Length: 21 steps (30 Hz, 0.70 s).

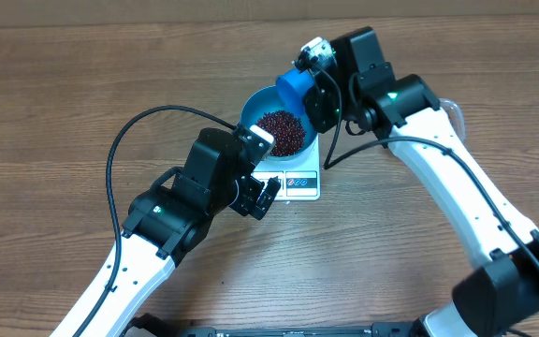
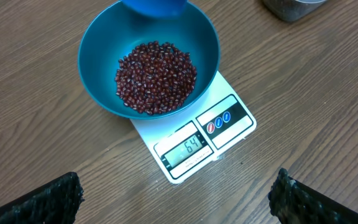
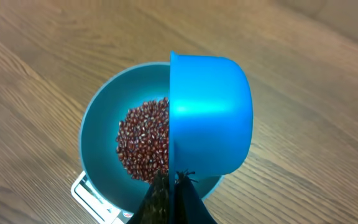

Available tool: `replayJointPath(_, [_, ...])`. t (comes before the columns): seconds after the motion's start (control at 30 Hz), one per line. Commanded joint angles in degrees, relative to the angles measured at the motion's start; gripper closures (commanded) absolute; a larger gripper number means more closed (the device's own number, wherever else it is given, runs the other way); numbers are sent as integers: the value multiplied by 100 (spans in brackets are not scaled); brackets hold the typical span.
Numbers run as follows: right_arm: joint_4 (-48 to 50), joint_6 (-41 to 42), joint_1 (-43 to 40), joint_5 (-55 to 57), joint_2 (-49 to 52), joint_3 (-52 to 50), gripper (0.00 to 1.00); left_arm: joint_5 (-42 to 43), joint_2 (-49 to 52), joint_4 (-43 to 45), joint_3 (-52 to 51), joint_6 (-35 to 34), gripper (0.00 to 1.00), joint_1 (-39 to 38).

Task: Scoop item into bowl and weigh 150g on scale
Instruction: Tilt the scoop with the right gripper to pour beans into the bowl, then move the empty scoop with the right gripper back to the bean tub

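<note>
Clearly the weighing is only part done. The scale (image 2: 229, 118) lies on the wooden table (image 2: 328, 93) with its display strip turned toward the left arm. The bowl (image 2: 98, 37) stands squarely on the scale's platform, so whatever drops in gets counted. The beans (image 2: 156, 78) form a loose maroon heap in the bottom of the bowl, directly above the scale. The display shows 64, well short of the target, so more scoops look needed.

The right gripper (image 3: 173, 196) is clenched on the handle end of the small blue scoop (image 3: 210, 115). It holds the scoop over the bowl's far rim, above the side of the scale away from the display. The scoop is tipped on its side with its mouth turned toward the heap — a pouring attitude. Whether any beans are inside it cannot be told, since only its outer wall shows.

The left gripper (image 2: 176, 205) hangs on the display side of the scale, jaws spread wide, holding nothing and apart from both scale and bowl. The placing looks deliberate — its wrist camera looks straight down on the reading and is out of the pour's way. A clear tub (image 2: 291, 7) stands beyond the scale toward the right arm's side, near but not touching; presumably it is the supply.
</note>
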Motion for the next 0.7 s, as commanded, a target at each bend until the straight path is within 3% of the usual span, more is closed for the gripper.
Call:
replayJointPath(0.0, [-13, 260, -4, 496, -420, 201, 96, 0, -81, 20, 13, 48, 0, 11])
replayJointPath(0.37, [-372, 732, -52, 2785, -492, 201, 96, 0, -81, 20, 13, 48, 0, 11])
replayJointPath(0.67, [-807, 1314, -651, 2933, -487, 199, 96, 0, -81, 20, 13, 48, 0, 11])
